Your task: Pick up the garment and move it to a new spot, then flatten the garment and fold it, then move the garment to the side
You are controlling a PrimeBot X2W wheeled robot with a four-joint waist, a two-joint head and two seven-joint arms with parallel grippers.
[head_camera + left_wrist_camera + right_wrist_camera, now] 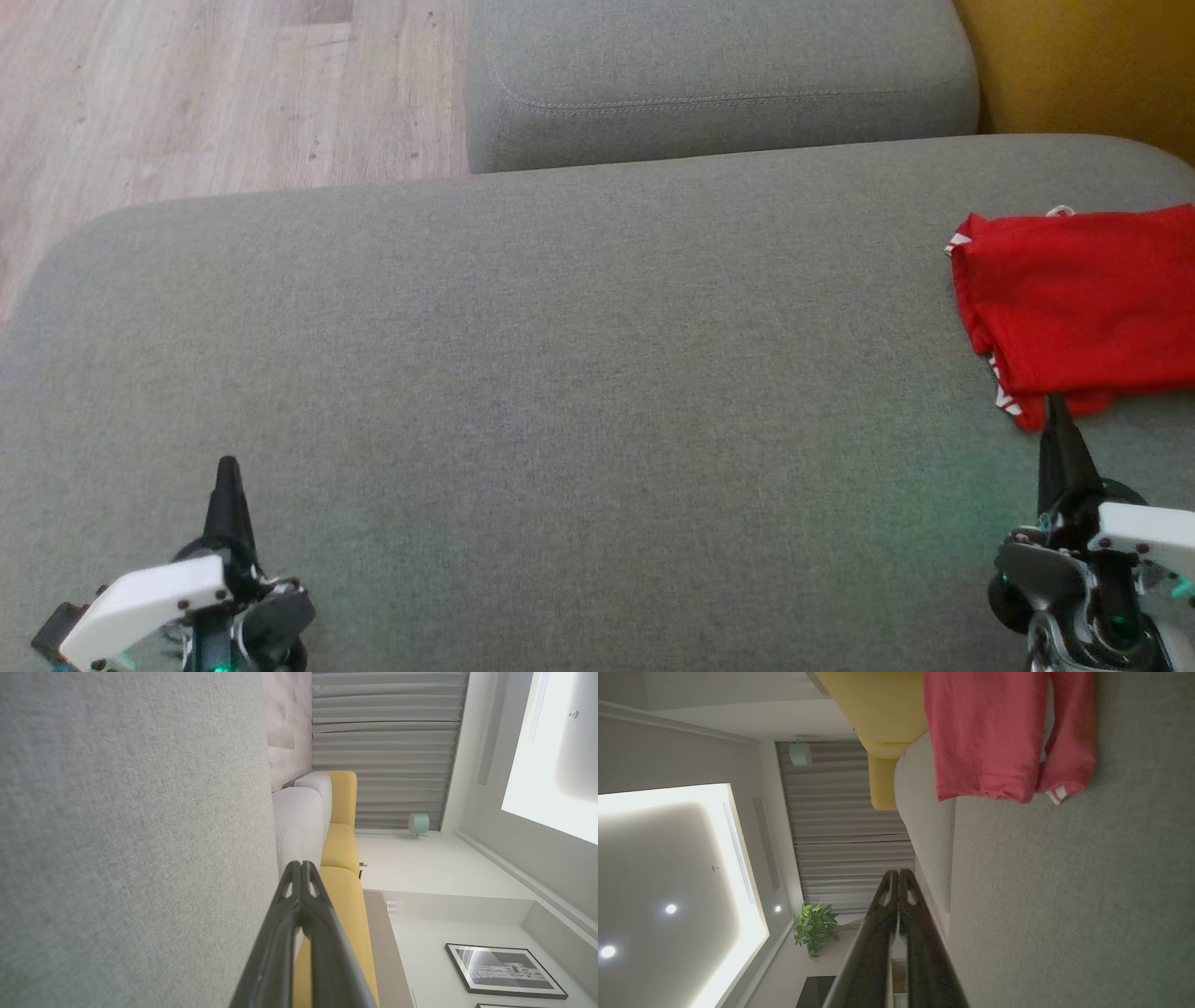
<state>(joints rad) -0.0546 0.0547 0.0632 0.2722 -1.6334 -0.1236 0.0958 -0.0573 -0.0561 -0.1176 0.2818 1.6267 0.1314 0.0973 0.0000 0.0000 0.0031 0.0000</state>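
Both the left gripper (227, 471) and the right gripper (1056, 415) have clenched, empty fingers, and the right tip, just beside the folded red garment (1083, 299) at the right side of the grey sofa seat (579, 355), could snag its hem.

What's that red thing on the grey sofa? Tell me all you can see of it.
The garment is red, soft-looking cloth with a stitched hem and red-and-white striped trim. It lies folded over, fairly flat, on the sofa at the robot's right, partly cut off by the head view's edge. Only the sofa touches it; the shut right gripper points toward its near edge, apart from it.
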